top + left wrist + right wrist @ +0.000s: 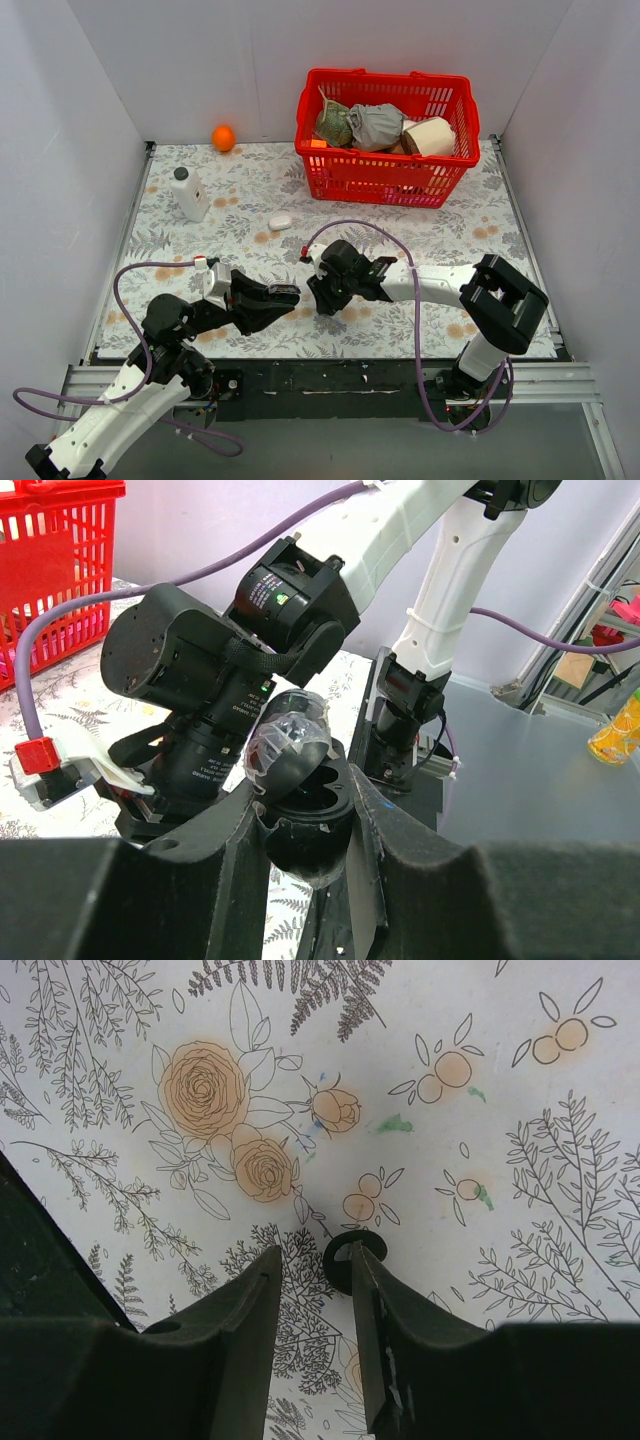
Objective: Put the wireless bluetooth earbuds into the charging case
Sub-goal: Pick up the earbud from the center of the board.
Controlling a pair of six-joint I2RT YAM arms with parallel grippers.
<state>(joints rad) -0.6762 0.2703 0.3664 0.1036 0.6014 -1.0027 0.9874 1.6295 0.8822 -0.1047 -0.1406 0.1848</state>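
My left gripper (pixel 306 802) is shut on the black charging case (pixel 308 832), held above the table with its lid (pixel 288 748) hinged open. The case wells look dark; I cannot tell whether a bud sits in them. In the top view the left gripper (pixel 284 296) and right gripper (pixel 322 298) are close together near the table's front middle. My right gripper (pixel 314 1252) is open and points down at the floral cloth. One small black round earbud (pixel 340 1260) lies on the cloth at its right fingertip (pixel 362 1270), partly hidden by it. The other earbud is out of view.
A red basket (pixel 385 178) with wrapped items stands at the back right. A white bottle (pixel 190 194), an orange ball (pixel 223 137) and a small white pebble-shaped case (pixel 280 221) lie on the cloth at the back left and middle.
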